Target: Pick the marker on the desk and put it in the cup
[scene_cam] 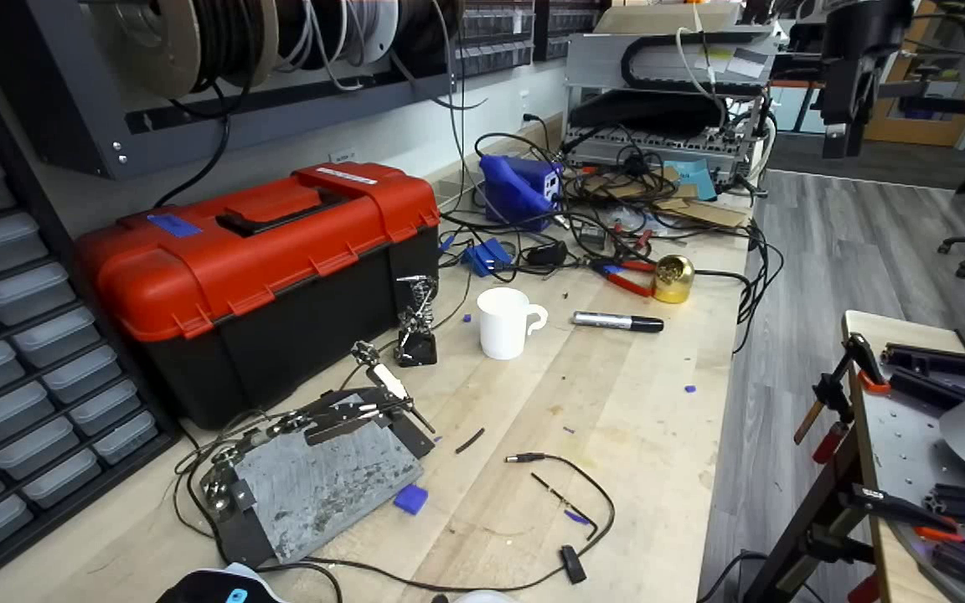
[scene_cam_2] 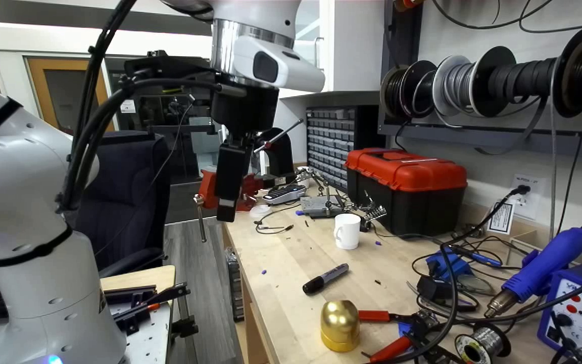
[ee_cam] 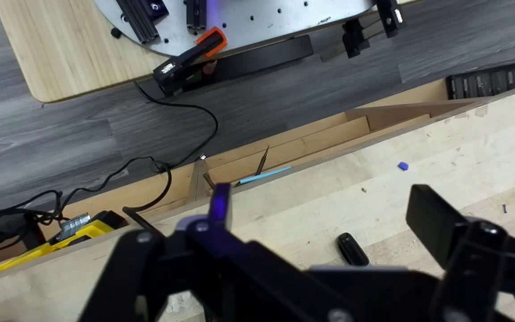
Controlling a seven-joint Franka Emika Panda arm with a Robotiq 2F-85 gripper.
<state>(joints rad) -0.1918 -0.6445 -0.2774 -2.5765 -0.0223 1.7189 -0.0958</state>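
Note:
The marker (scene_cam: 616, 322) has a grey barrel and a black cap and lies on the light wooden desk (scene_cam: 658, 469); it also shows in an exterior view (scene_cam_2: 326, 278). In the wrist view only its black cap (ee_cam: 352, 249) shows; the gripper body hides the rest. The white cup (scene_cam: 503, 325) stands upright near the marker, handle on its side; it also shows in an exterior view (scene_cam_2: 347, 231) and is out of the wrist view. My gripper (ee_cam: 322, 205) is open and empty, held high above the desk's edge, apart from marker and cup; both exterior views show it (scene_cam: 843, 142) (scene_cam_2: 226, 210).
A red and black toolbox (scene_cam: 281, 251) stands behind the cup. A soldering stand (scene_cam: 417, 327) is beside the cup. A golden tip cleaner (scene_cam_2: 340, 326), red-handled pliers (scene_cam_2: 392, 349) and cables lie near the marker. A helping-hands plate (scene_cam: 327, 481) lies on the desk. An open drawer (ee_cam: 311, 143) is below the edge.

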